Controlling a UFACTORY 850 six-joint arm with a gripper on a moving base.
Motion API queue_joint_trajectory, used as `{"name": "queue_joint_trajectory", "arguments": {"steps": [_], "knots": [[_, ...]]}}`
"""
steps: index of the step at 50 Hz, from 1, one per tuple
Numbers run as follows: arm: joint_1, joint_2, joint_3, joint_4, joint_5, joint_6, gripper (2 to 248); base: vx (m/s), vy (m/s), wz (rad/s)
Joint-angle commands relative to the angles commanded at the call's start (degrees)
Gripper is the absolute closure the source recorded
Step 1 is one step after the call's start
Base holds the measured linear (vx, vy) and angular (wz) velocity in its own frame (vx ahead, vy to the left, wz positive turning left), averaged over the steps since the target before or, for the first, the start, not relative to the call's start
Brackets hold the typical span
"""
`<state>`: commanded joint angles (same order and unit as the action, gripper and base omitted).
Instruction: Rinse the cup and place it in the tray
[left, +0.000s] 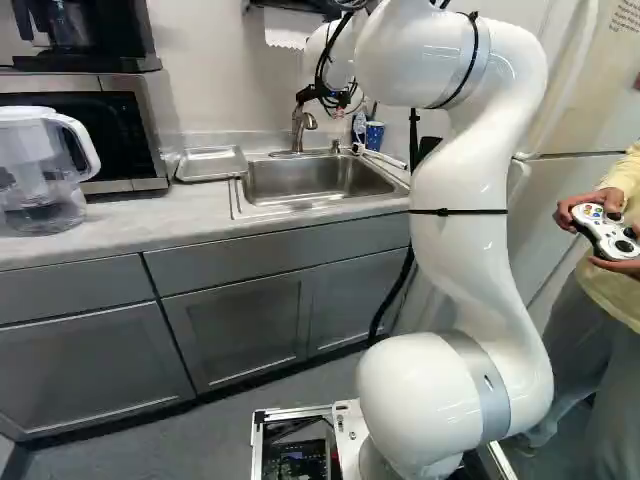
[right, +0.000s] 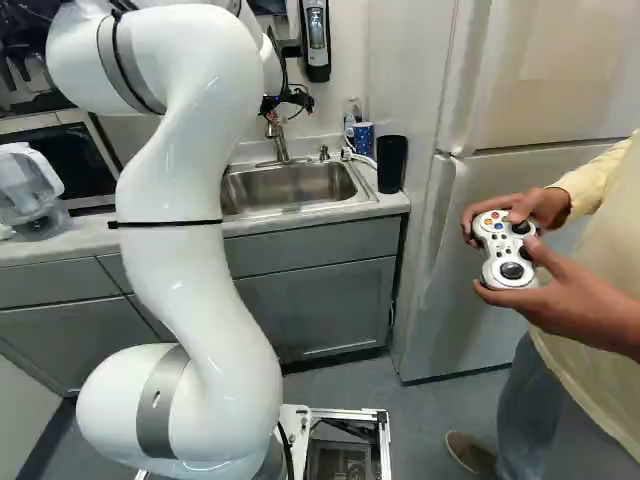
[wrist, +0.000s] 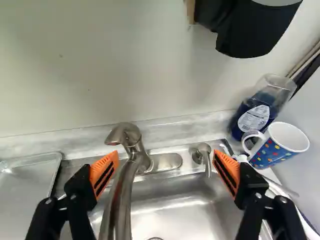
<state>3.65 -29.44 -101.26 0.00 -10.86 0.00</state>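
High over the sink, my gripper shows small in the left base view. In the wrist view the gripper is open, its orange-padded fingers wide apart with the faucet seen beyond and between them. The cup, blue with colored dots and a white handle, stands on the counter past one finger, beside a bottle; it also shows as a blue cup in the right base view. The metal tray lies on the counter at the other side of the sink. Nothing is held.
A blue-labelled bottle stands by the wall. A black cylinder is at the counter's end, near the fridge. A water pitcher and microwave stand beyond the tray. Close on the right, a person's hands hold a controller.
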Motion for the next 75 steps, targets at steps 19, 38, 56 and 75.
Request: {"name": "queue_joint_trajectory", "arguments": {"steps": [19,38,56,75], "knots": [[-0.01,-0.23,-0.29,0.00,1.35,0.00,3,0.000,0.000,0.000],[-0.01,-0.23,-0.29,0.00,3.86,0.00,3,0.000,0.000,0.000],[-0.01,-0.23,-0.29,0.00,5.74,0.00,3,0.000,0.000,0.000],[-0.04,-1.37,-1.72,0.00,5.74,0.00,3,0.000,0.000,0.000]]}}
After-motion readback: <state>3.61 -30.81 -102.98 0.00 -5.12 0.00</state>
